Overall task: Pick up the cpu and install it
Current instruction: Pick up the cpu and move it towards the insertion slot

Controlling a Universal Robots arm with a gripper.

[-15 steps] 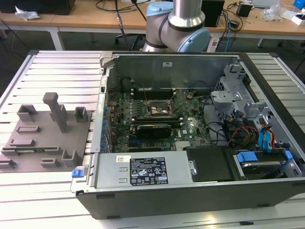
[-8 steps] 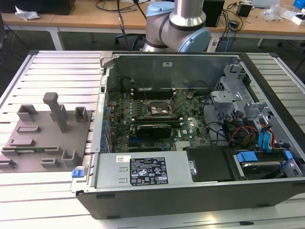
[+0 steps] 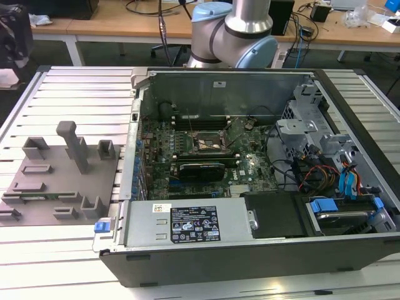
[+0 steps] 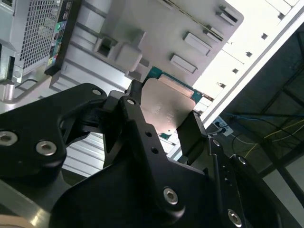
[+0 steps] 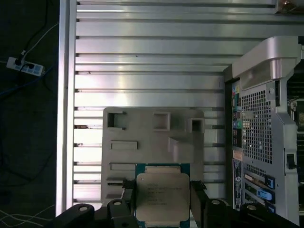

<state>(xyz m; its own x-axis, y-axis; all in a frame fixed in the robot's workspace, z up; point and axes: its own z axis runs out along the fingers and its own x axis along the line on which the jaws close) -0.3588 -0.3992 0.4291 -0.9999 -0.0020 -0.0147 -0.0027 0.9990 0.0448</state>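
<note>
The cpu (image 5: 161, 195), a thin square chip with a pale metal top and a green rim, is clamped between my gripper's (image 5: 161, 202) two black fingers (image 5: 196, 199). In the second wrist view the cpu (image 4: 167, 105) shows its flat face, with the gripper (image 4: 164, 116) shut on two opposite edges. It hangs well above the grey fixture plate (image 5: 152, 137), toward the plate's far left side. In the exterior view the open computer case holds the motherboard with its dark square socket frame (image 3: 209, 142).
The grey fixture plate (image 3: 56, 181), with raised posts and pockets, lies on the slotted aluminium table (image 3: 75, 87) at the exterior view's left. The case (image 3: 250, 187) contains a long black card (image 3: 201, 169), cables and drive bays. The arm's base (image 3: 234, 31) stands behind the case.
</note>
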